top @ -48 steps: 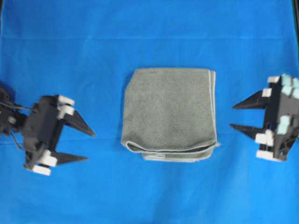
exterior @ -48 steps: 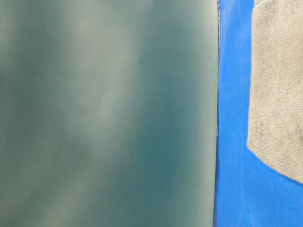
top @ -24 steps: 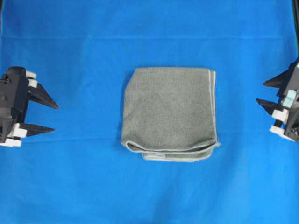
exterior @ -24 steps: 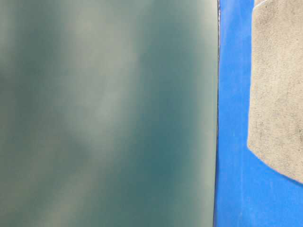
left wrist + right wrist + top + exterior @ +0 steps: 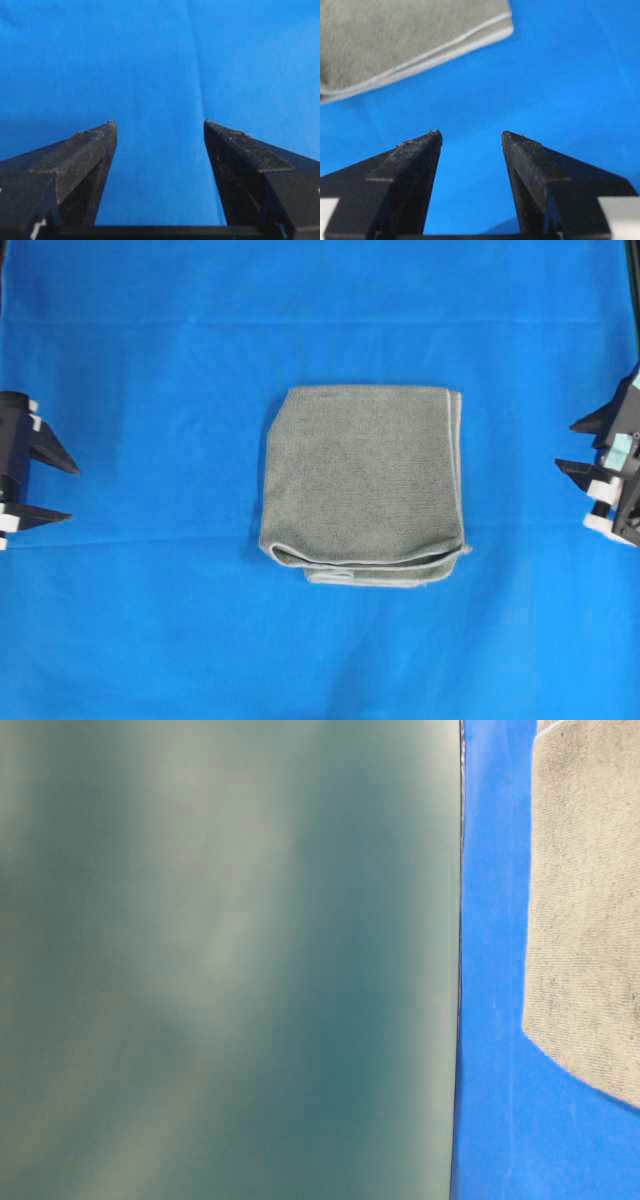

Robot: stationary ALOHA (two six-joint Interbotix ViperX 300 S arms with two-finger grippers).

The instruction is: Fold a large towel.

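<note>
towel (image 5: 360, 485) sits folded mid table (image 5: 150, 640), stacked layers. left claw (image 5: 60, 490), right claw (image 5: 575, 445) both released, empty, backed off to edges since a second ago. fold looks done imo.

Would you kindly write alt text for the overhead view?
A folded grey-green towel lies centred on a blue cloth. Two open black grippers point inward at the frame edges, the left gripper and the right gripper, both apart from the towel.

Folded towel (image 5: 362, 485) lies mid-tabletop (image 5: 180, 360); left tool (image 5: 62, 488) at the left edge, right tool (image 5: 570, 446) at the right edge, both well apart from it.
</note>
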